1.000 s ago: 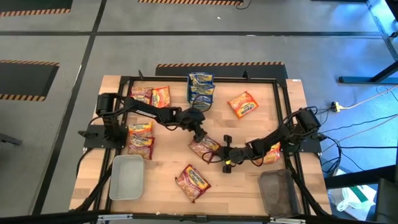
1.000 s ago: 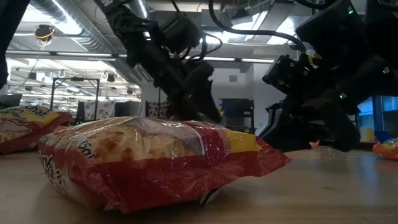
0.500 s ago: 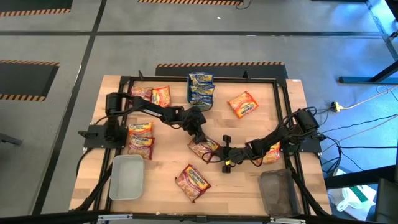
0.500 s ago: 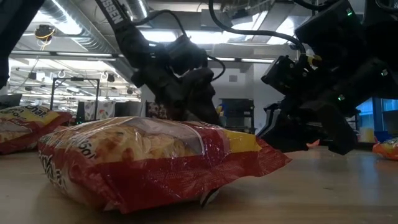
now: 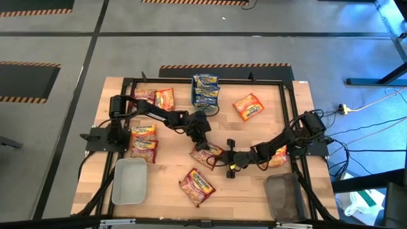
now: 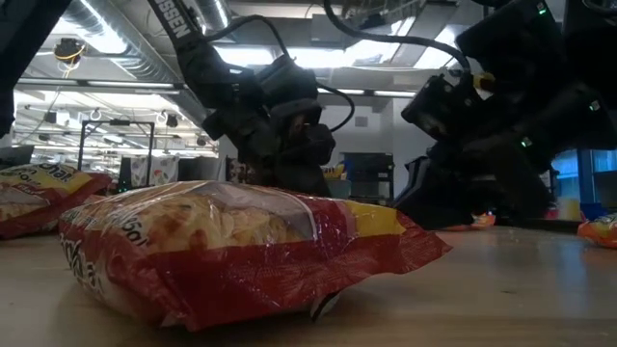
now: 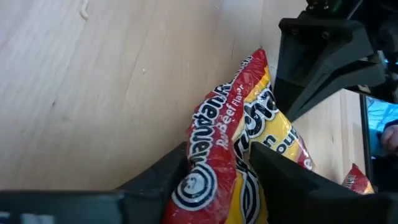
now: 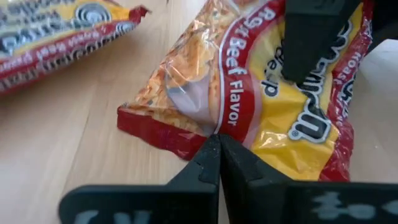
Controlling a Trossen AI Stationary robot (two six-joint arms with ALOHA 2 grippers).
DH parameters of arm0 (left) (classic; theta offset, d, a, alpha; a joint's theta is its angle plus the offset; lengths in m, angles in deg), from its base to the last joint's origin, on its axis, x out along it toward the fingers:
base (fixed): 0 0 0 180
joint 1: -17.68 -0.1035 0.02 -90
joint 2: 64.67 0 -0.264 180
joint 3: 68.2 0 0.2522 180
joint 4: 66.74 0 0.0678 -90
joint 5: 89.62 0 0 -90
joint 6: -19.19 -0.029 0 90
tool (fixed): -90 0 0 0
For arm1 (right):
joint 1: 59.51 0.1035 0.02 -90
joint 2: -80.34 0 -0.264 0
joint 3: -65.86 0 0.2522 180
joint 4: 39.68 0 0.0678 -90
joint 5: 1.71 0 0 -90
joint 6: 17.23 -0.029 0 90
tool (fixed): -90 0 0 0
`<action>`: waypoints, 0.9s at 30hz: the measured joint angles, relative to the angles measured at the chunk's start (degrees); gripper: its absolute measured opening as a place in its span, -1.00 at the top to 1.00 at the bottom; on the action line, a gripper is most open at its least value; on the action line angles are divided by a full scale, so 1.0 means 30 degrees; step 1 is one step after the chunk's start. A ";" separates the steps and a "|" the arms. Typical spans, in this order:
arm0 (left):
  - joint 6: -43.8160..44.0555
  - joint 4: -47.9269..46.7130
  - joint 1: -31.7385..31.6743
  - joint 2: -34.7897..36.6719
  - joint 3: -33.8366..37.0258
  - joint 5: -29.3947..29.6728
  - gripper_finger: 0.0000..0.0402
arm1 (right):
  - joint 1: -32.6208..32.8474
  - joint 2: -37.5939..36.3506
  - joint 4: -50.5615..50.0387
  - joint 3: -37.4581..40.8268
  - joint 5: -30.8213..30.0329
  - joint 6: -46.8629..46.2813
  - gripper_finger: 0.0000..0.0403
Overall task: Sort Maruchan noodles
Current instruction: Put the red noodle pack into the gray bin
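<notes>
Packet axis: red-and-yellow beef noodle packet (image 5: 208, 152) lies flat, long axis running far-left to near-right.
Left gripper (image 5: 202, 139): grasping its crinkled far-left end.
Right gripper (image 5: 229, 160): clenched, empty.

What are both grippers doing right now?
Left gripper: jaws closing around the red beef packet at the table's middle.
Right gripper: jaws shut, empty, tips right beside that same packet.
</notes>
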 joint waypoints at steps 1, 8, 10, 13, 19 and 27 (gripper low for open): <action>-0.0166 0.0009 0.0024 0.0000 0.0000 0.0096 0.26 | -0.0006 0.0000 0.0000 -0.0083 -0.0036 -0.0107 1.00; -0.1230 0.0076 0.0122 0.0007 0.0000 0.0380 0.48 | -0.0255 0.0000 0.0023 -0.0397 -0.0382 -0.1298 0.72; -0.1561 0.0080 0.0207 0.0007 0.0000 0.0359 0.53 | -0.0243 0.0000 0.0029 -0.0397 -0.0360 -0.1554 0.55; -0.1996 0.0106 0.0410 0.0015 -0.0007 0.0633 0.61 | -0.0240 -0.0216 0.0007 -0.0397 0.0198 -0.1561 0.28; -0.2638 0.0207 0.0917 0.0255 -0.0015 0.1886 0.76 | -0.0255 -0.1902 -0.1283 -0.0412 0.1660 -0.1534 -0.09; -0.3976 -0.0372 0.1870 0.1321 -0.0002 0.3420 0.81 | -0.0248 -0.5974 -0.7020 -0.0419 0.1294 -0.1639 -0.20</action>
